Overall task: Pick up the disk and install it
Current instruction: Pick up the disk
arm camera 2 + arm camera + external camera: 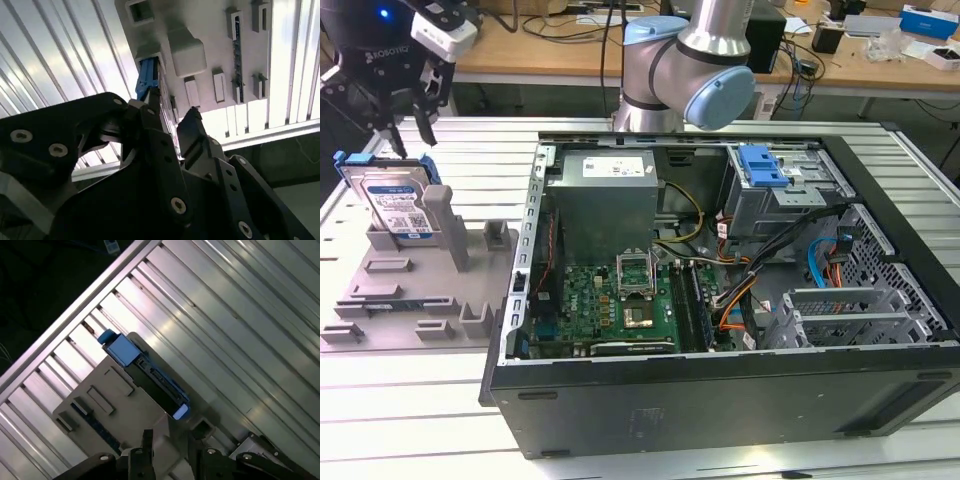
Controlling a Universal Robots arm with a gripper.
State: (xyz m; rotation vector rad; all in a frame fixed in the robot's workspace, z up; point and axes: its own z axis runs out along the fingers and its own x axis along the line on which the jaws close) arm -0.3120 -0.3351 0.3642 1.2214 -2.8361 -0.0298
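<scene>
Apparently parted fingers (423,122) above blue-labelled disk (400,205)

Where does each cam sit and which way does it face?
Exterior view: off the arm, high, looking down on the open computer case and the fixture holding the disk; arm and gripper show.
First wrist view: at the wrist, looking past the fingers at the disk edge-on.
Second wrist view: at the wrist, looking along the fingers at the disk's blue bracket.
Shared: disk and fixture in all three.

Beyond the gripper (172,105), you see the disk (146,80) as just a blue edge; the fingers (160,150) cover the rest.
</scene>
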